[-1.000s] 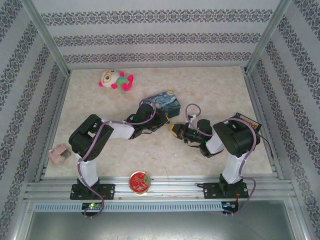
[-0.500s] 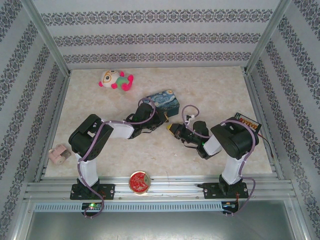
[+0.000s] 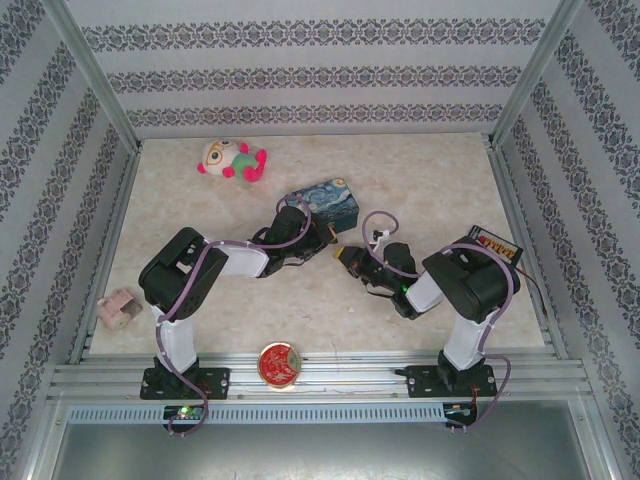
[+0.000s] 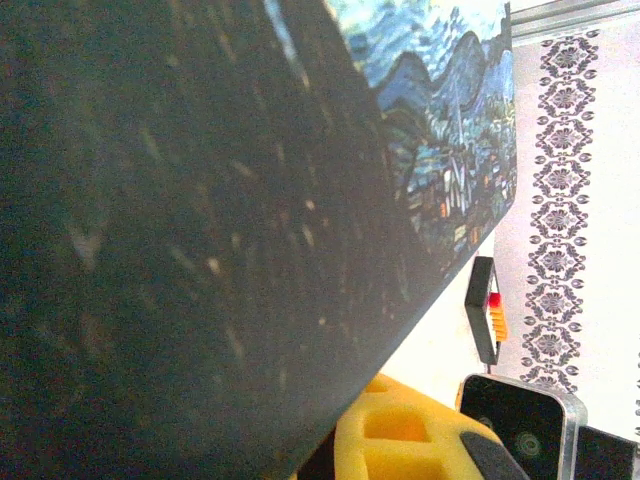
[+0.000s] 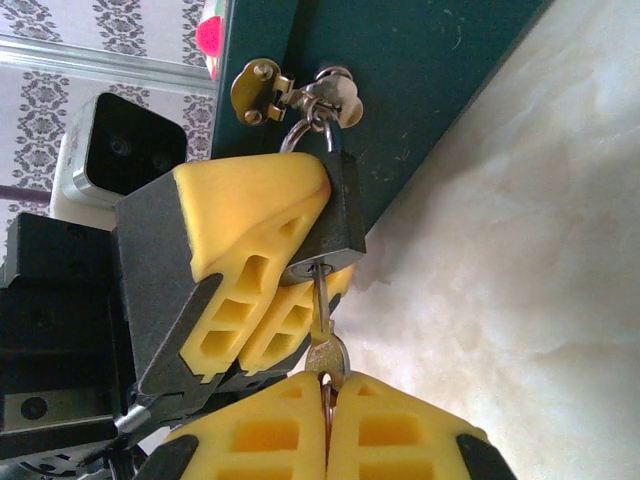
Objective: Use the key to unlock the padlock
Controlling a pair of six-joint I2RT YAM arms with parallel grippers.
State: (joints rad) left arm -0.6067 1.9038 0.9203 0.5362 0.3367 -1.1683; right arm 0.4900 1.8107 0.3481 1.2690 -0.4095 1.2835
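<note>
The dark grey padlock [image 5: 340, 215] hangs by its silvery shackle [image 5: 303, 135] from the brass hasp of the blue painted tin [image 5: 420, 80]. My left gripper [image 3: 326, 242] is shut on the padlock's body, its yellow fingers [image 5: 250, 225] on either side. The small silvery key [image 5: 322, 315] has its blade in the keyhole at the padlock's lower end. My right gripper [image 5: 325, 385] is shut on the key's head. In the top view both grippers meet at the tin's [image 3: 330, 198] near right corner, with the right gripper [image 3: 346, 255] pointing up-left. The tin's dark side [image 4: 180, 230] looms close in the left wrist view.
A plush toy [image 3: 232, 160] lies at the back left. A pink object [image 3: 118, 308] sits at the left edge, and a round red tin [image 3: 279, 362] rests on the front rail. A black and orange box [image 3: 497, 243] lies behind the right arm. Patterned walls enclose the table.
My right gripper has moved slightly left with the key, closing on the left gripper and the padlock. The tin has shifted slightly left.
</note>
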